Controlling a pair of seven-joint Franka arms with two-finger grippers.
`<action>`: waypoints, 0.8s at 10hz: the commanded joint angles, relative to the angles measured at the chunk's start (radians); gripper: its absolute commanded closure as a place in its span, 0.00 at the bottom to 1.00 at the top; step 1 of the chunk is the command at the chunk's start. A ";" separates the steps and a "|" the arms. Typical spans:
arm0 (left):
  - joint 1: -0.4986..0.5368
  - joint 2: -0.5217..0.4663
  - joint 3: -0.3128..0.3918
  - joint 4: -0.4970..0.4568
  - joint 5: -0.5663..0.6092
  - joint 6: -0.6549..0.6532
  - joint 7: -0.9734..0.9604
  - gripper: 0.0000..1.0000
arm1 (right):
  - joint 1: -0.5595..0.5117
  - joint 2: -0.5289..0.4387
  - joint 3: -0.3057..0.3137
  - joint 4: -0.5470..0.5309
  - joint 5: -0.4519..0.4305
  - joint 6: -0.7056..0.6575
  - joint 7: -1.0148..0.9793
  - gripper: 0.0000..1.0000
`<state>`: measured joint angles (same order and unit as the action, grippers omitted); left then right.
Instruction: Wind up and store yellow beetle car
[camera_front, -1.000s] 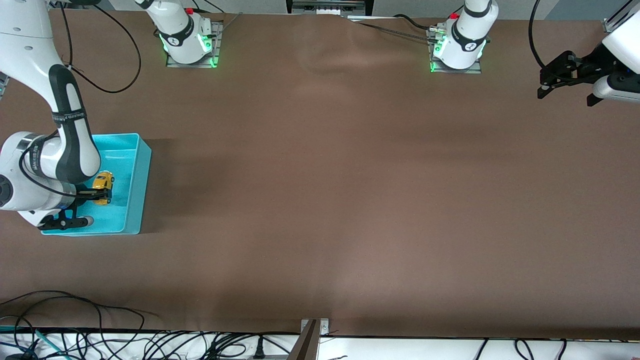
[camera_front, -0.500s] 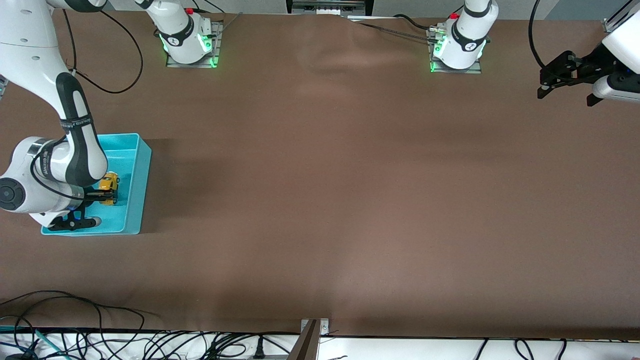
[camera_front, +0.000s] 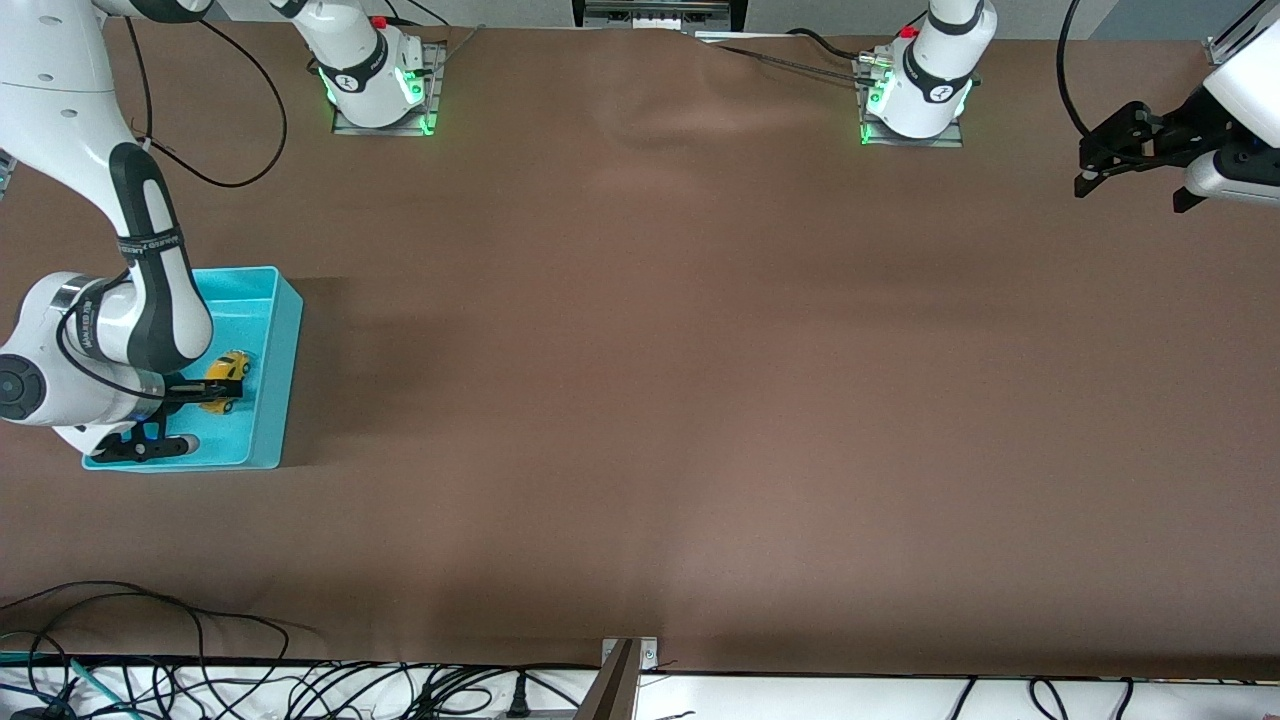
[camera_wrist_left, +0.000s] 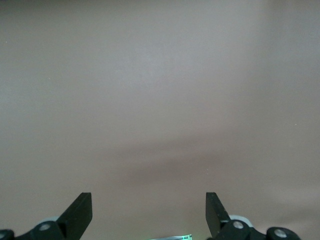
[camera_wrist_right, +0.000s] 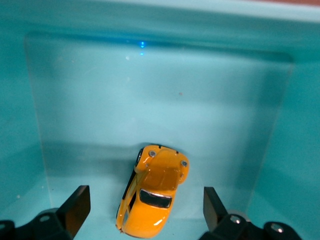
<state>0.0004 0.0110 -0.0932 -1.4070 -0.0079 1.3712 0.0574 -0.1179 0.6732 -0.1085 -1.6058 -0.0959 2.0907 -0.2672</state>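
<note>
The yellow beetle car (camera_front: 228, 372) lies on the floor of the turquoise bin (camera_front: 287, 400) at the right arm's end of the table. My right gripper (camera_front: 208, 392) hangs low inside the bin, open. In the right wrist view the car (camera_wrist_right: 152, 197) sits askew between the spread fingers (camera_wrist_right: 75, 207) with a gap on each side, and the right gripper (camera_wrist_right: 145, 209) touches nothing. My left gripper (camera_front: 1083, 168) waits open over bare table at the left arm's end. The left wrist view shows that gripper (camera_wrist_left: 148, 210) with nothing between its fingers.
The brown table cloth (camera_front: 640, 400) stretches between the two arms. The bin's walls (camera_wrist_right: 280, 125) stand close around my right gripper. Both arm bases (camera_front: 380, 90) sit along the edge farthest from the front camera. Cables (camera_front: 150, 670) lie past the table's nearest edge.
My right gripper has opened and let go of the yellow beetle car, which now rests in the bin, turned a little. The left arm has not moved.
</note>
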 joint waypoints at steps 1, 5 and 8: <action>0.001 0.006 -0.003 0.025 -0.003 -0.018 -0.002 0.00 | -0.006 -0.108 0.006 -0.006 0.001 -0.082 -0.027 0.00; 0.001 0.006 -0.003 0.025 -0.007 -0.018 -0.002 0.00 | -0.008 -0.269 0.015 -0.008 0.143 -0.198 -0.029 0.00; 0.001 0.006 -0.003 0.025 -0.007 -0.018 -0.002 0.00 | -0.006 -0.391 0.041 -0.016 0.143 -0.248 -0.017 0.00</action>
<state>-0.0002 0.0110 -0.0946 -1.4070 -0.0084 1.3712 0.0574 -0.1162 0.3576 -0.0930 -1.5909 0.0280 1.8651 -0.2801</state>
